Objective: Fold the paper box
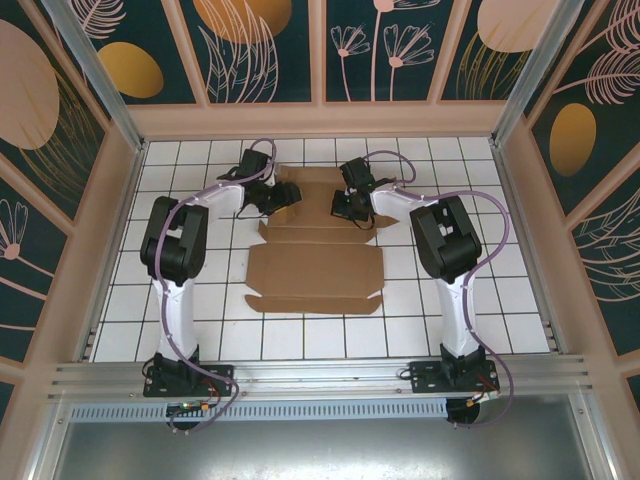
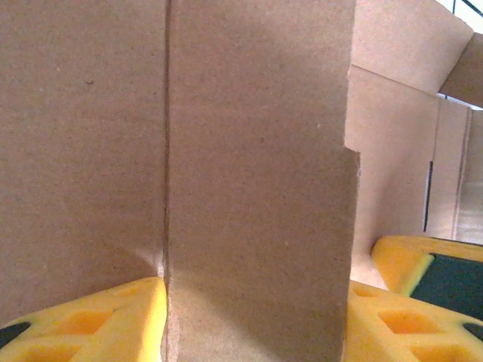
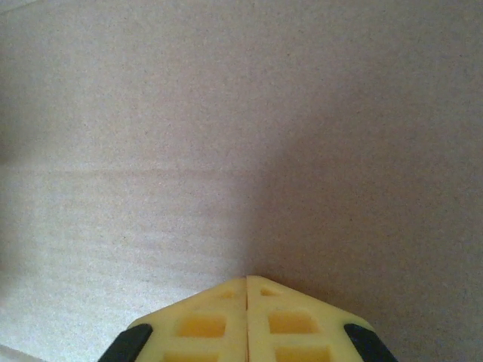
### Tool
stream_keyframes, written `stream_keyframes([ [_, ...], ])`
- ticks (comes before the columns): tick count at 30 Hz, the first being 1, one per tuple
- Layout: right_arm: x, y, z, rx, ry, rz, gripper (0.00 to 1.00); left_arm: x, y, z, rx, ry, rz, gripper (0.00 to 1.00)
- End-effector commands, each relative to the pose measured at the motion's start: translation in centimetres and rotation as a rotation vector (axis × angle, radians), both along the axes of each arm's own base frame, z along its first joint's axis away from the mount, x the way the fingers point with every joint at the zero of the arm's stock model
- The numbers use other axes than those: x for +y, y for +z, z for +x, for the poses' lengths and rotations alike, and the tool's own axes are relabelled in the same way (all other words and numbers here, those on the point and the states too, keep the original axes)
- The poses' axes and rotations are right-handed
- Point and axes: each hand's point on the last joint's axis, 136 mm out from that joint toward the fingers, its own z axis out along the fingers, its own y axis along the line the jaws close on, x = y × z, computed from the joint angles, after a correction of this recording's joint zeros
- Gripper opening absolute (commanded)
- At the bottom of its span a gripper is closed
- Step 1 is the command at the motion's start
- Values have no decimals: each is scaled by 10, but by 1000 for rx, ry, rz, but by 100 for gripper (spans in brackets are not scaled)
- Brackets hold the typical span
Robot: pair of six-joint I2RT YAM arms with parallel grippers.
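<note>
**Fig.** Paper box [image 1: 315, 268] lies flat at centre of the tiled table [image 1: 200, 330], near flap toward the arm bases. At its far end, the left gripper [image 1: 275, 197] has its fingers [image 2: 90, 324] apart w/ a cardboard flap between them. The right gripper [image 1: 350, 205] has its fingers [image 3: 204, 324] clenched on nothing, tips at the board. Est.: light, stiff btwn creases, hinges at creases, edges crush easily. Take hold on flaps, close to a crease.
</note>
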Motion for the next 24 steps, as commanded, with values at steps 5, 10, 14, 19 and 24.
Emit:
stream_keyframes([
  [5,-7,-38,-35,146,47,-85,15,-13,-21,-5,31,-62,18,63],
  [10,-6,-38,-34,146,46,-81,19,-13,-13,-4,15,-74,25,72],
  [14,-7,-39,-35,150,41,-83,19,-10,-18,-1,27,-55,45,71],
  [19,-10,-39,-37,151,33,-100,19,-4,-44,-3,94,-17,84,68],
  [24,-11,-38,-38,153,34,-106,19,10,-71,-15,161,27,155,67],
])
